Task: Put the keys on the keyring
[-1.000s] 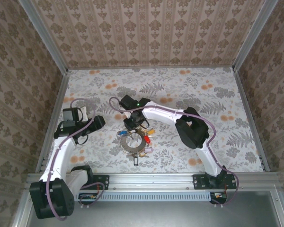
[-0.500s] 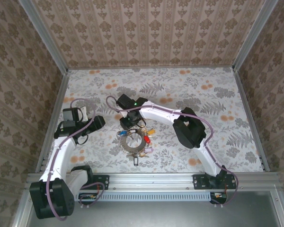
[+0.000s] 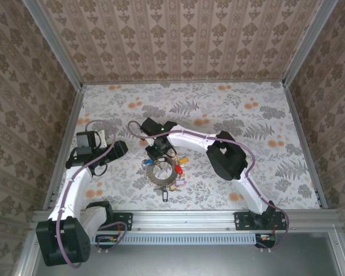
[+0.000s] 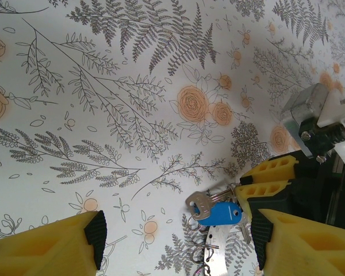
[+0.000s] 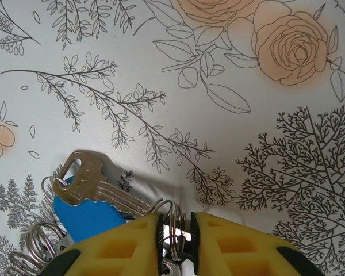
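Here we find the keys (image 3: 177, 169) heaped together with the keyring (image 3: 161, 174) on the table (image 3: 247, 121). The heap lies left of the table's middle and nearer the front rail (image 3: 184, 217) than the far wall (image 3: 178, 40). Red, yellow, blue and black heads fan out around the coiled silvery chain.

The right gripper (image 3: 157, 152) stands at the heap's far edge, its arm reaching in from the right. In its wrist view we see its yellow fingers (image 5: 115, 244) slightly open around a thin wire loop of the keyring, which stands upright in the narrow slot between the pads. Just left of them a blue-headed key (image 5: 89, 221) lies flat, with a silver key (image 5: 89, 178) resting across it.

The left gripper (image 3: 116, 149) sits well apart from the heap, between it and the left wall (image 3: 23, 115). Its fingers are spread wide with nothing between them, and its wrist view looks over flowered surface toward the blue-headed key and the right gripper beside it.

Beyond the heap, broad flowered surface runs to the far wall and out to the right wall (image 3: 328, 103). On the near side only a narrow strip separates the black-headed key from the rail.
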You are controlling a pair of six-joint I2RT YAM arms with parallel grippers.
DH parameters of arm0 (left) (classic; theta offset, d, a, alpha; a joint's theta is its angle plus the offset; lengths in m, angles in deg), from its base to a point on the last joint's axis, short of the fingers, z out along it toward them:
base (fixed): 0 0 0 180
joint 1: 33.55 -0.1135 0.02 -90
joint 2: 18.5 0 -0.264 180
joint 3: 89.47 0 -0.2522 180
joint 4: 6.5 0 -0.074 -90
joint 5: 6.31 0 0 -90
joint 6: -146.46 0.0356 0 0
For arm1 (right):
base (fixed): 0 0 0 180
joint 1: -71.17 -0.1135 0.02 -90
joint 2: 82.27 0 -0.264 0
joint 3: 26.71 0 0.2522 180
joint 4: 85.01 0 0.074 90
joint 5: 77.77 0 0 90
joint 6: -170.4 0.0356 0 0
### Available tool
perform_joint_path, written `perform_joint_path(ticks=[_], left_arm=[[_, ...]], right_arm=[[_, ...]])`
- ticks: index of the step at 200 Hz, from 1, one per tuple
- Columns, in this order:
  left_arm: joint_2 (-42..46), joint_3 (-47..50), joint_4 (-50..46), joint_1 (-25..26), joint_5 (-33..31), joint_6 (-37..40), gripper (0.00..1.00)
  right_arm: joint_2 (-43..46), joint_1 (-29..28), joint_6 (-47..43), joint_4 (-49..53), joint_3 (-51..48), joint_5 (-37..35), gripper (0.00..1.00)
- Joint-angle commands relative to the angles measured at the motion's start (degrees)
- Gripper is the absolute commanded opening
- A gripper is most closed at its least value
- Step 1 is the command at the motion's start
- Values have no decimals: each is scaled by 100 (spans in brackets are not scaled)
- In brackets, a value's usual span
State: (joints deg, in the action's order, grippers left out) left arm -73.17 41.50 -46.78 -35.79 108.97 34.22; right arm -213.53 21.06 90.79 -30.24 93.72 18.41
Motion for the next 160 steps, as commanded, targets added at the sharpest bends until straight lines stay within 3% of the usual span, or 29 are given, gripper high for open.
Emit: perform_joint_path(ticks=[1,42,88,125,160], left_arm=[[17,49,34,46,21,-87,70],[18,43,33,48,3,-81,70],[40,-12,-42,48,-9,-45,70],[174,-176,-123,45,3,86,70],[243,-351,-214,31,-15,189,70]], right_arm=[[-123,-32,-94,152,92,-142,22],[-162,-77,-129,128,102,-203,24],[21,-81,-262,-69,-27,-258,9],[782,-87,-671,-987,-854,112,7],[1778,-85,-1104,-2473,-2056,322,5]])
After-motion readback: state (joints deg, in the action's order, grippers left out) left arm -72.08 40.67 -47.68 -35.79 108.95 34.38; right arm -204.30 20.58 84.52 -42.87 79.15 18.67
